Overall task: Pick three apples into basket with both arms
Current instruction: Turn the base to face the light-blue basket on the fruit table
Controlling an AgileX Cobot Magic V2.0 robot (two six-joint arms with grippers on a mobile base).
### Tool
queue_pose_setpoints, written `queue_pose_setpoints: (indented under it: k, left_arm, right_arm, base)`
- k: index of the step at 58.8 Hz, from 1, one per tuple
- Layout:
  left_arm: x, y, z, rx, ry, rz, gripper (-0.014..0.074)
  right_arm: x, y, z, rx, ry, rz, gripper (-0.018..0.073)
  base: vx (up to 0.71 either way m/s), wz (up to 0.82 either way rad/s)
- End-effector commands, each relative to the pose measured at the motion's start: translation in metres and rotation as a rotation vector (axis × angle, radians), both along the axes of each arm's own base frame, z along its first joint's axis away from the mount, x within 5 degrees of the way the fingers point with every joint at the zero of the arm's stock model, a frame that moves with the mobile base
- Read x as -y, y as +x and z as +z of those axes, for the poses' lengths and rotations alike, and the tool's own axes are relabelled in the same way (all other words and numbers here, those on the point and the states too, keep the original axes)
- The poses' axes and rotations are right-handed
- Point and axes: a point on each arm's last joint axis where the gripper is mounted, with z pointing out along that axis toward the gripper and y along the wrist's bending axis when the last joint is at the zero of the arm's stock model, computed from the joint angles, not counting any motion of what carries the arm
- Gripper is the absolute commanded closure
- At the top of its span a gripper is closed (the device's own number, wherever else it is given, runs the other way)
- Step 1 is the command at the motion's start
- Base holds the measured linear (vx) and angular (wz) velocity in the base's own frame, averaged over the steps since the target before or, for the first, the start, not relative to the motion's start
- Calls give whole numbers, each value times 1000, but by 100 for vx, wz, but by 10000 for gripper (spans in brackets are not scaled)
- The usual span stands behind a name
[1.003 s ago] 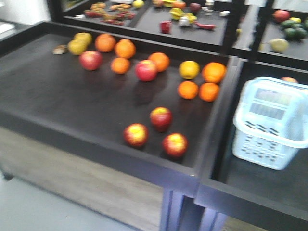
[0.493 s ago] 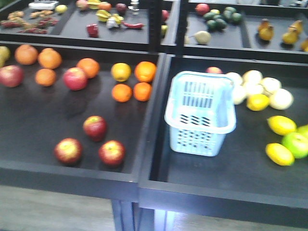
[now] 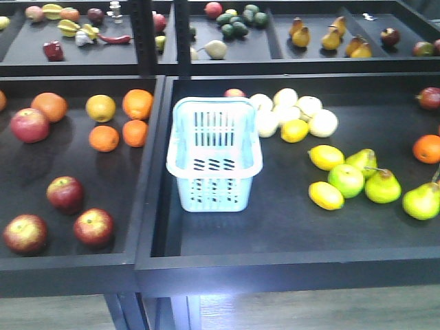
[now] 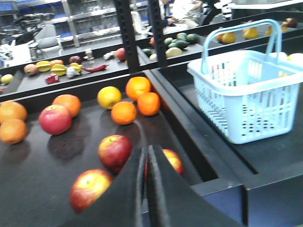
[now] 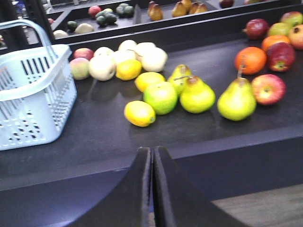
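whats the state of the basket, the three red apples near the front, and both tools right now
pale blue plastic slotted basket: upright, empty, handle raised
three dark red apples: loose on the left black tray, none in the basket
left black tool: shut, holding nothing
right black tool: shut, holding nothing

Pale blue basket (image 3: pixel 214 165) with slotted sides; three dark red apples (image 3: pixel 65 192) patched yellow at eight o'clock; bright orange oranges (image 3: pixel 137 103) at ten o'clock; black surface (image 3: pixel 275 227).
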Motion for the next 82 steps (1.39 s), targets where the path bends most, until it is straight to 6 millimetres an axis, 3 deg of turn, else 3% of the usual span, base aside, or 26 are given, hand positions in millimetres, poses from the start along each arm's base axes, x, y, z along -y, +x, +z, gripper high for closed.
queue_pose_setpoints:
  k: [1, 82]
  left_arm:
    - [-2, -2, 15, 98, -24, 14, 594]
    - [-2, -2, 15, 98, -24, 14, 594]
  right_arm:
    - [-1, 2, 3, 64, -18, 11, 564]
    - [-1, 2, 3, 64, -18, 11, 564]
  base:
    - [-3, -24]
    - [6, -7]
